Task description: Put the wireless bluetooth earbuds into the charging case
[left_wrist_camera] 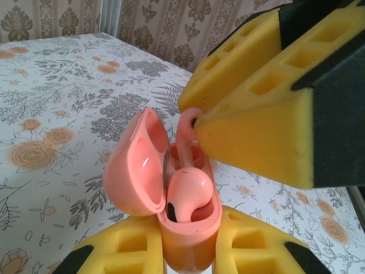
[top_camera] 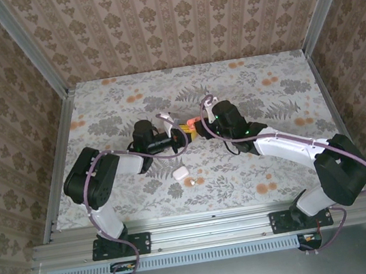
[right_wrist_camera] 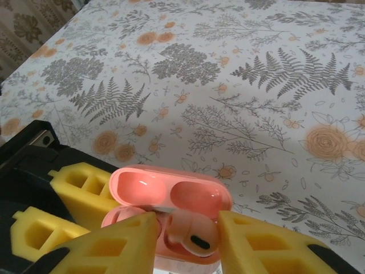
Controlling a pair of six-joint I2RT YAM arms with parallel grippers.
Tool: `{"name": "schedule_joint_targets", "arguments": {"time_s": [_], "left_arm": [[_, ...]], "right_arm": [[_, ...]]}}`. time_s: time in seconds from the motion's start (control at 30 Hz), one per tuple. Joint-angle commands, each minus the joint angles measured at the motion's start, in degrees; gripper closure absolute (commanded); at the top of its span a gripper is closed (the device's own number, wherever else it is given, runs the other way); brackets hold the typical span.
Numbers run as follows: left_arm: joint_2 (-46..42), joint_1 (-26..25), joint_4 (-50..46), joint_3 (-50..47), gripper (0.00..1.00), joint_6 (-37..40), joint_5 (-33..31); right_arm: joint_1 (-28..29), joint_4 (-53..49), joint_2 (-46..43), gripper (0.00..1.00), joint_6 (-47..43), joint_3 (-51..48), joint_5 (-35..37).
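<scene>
Over the floral tablecloth, the left gripper clamps the open coral charging case. From its right, the right gripper is partly open around a coral earbud, stem entering the free socket.

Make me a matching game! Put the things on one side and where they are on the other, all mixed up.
Things:
1 pink case
2 white case
3 pink lid
4 earbud

Where or how:
A lying on the table
B flipped open
C sitting in the pink case
D held by the left gripper

Pairs: 1-D, 2-A, 3-B, 4-C
</scene>
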Motion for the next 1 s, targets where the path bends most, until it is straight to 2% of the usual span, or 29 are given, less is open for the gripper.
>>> {"name": "schedule_joint_targets", "arguments": {"time_s": [0.0, 0.27, 0.63, 0.97], "left_arm": [[0.1, 0.4, 2.4, 0.5, 0.91, -0.7, 1.6], [-0.5, 0.4, 1.7, 0.5, 0.91, 0.2, 1.5], [-1.2, 0.3, 0.8, -0.3, 0.91, 1.9, 1.5], [-2.2, 0.0, 0.5, -1.1, 0.91, 4.1, 1.4]], "right_arm": [[0.4, -0.7, 0.5, 0.63, 0.6, 1.6, -2.7], [0.1, -1.2, 0.2, 0.57, 2.2, 2.2, -2.5], [-1.3, -1.2, -5.7, 0.49, 5.0, 2.1, -4.8], [-4.8, -2.2, -10.1, 0.48, 6.5, 0.4, -7.9]]}}
